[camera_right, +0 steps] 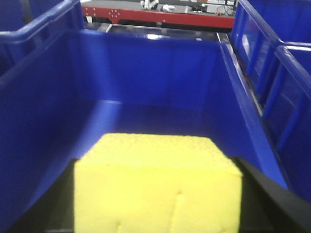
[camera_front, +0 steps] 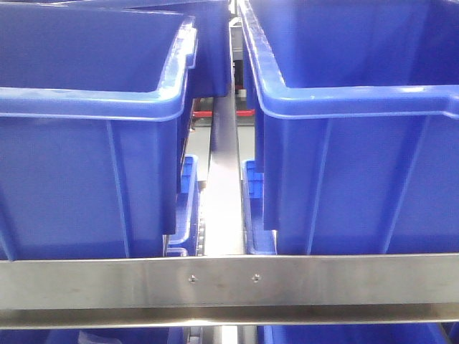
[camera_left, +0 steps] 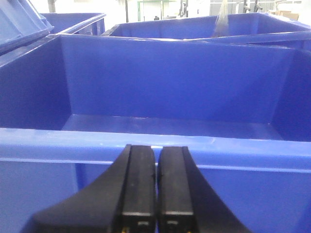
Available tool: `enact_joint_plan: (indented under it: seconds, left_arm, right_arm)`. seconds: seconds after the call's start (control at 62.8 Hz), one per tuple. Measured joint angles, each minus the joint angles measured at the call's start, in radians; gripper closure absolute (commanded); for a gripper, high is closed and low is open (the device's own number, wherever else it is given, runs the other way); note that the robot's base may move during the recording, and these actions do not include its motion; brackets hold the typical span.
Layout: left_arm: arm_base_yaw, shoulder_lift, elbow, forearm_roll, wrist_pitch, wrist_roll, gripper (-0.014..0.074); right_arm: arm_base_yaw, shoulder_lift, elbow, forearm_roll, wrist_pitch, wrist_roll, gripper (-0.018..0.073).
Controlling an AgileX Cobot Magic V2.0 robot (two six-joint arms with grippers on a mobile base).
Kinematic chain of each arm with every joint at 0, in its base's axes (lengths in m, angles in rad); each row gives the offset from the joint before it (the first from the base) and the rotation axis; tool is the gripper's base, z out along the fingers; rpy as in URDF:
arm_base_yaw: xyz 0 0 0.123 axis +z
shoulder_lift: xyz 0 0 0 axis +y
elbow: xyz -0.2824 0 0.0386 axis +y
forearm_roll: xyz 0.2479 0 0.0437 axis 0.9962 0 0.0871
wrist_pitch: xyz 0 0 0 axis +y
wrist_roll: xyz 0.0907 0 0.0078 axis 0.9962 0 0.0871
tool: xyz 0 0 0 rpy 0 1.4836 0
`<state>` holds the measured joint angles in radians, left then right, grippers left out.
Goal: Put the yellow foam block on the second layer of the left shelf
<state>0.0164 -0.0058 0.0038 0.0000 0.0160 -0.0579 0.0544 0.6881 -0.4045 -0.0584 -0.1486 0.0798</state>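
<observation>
In the right wrist view my right gripper [camera_right: 156,194] is shut on the yellow foam block [camera_right: 158,182], a bright yellow brick between the two black fingers [camera_right: 272,194]. It is held inside a blue bin [camera_right: 43,121], above the bin's floor. In the left wrist view my left gripper [camera_left: 156,187] is shut and empty, its fingertips [camera_left: 140,174] just in front of the near rim of another blue bin [camera_left: 58,143]. No gripper and no block show in the front view.
The front view shows two large blue bins [camera_front: 86,143] [camera_front: 358,158] on a steel shelf rail [camera_front: 229,283], with a steel divider [camera_front: 224,179] between them and more blue bins below. A red frame [camera_right: 155,17] stands beyond the right bin.
</observation>
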Motion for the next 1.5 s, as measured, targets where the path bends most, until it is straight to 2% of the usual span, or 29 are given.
enact_joint_plan:
  seconds: [0.239, 0.621, 0.701, 0.829, 1.211, 1.275, 1.37, 1.498]
  left_arm:
    - [0.0, 0.0, 0.0, 0.0, 0.0, 0.0, 0.0472]
    - [0.0, 0.0, 0.0, 0.0, 0.0, 0.0, 0.0472]
    - [0.0, 0.0, 0.0, 0.0, 0.0, 0.0, 0.0472]
    - [0.0, 0.0, 0.0, 0.0, 0.0, 0.0, 0.0472]
    - [0.0, 0.0, 0.0, 0.0, 0.0, 0.0, 0.0472]
    - [0.0, 0.0, 0.0, 0.0, 0.0, 0.0, 0.0472]
    - [0.0, 0.0, 0.0, 0.0, 0.0, 0.0, 0.0472]
    - [0.0, 0.0, 0.0, 0.0, 0.0, 0.0, 0.0472]
  right_arm:
    - [0.052, 0.152, -0.001, 0.0, -0.117, 0.028, 0.0075]
    - [0.064, 0.223, -0.001, 0.0, -0.136, 0.031, 0.0069]
    - [0.064, 0.223, -0.001, 0.0, -0.136, 0.031, 0.0034]
    - [0.064, 0.223, -0.001, 0.0, -0.136, 0.031, -0.0085]
    - [0.064, 0.223, -0.001, 0.0, -0.144, 0.031, -0.0071]
    - [0.064, 0.223, -0.001, 0.009, -0.148, 0.031, -0.0052]
    - [0.064, 0.217, -0.001, 0.064, -0.161, 0.031, 0.0049]
    - [0.064, 0.211, -0.001, 0.204, -0.171, 0.033, 0.0313]
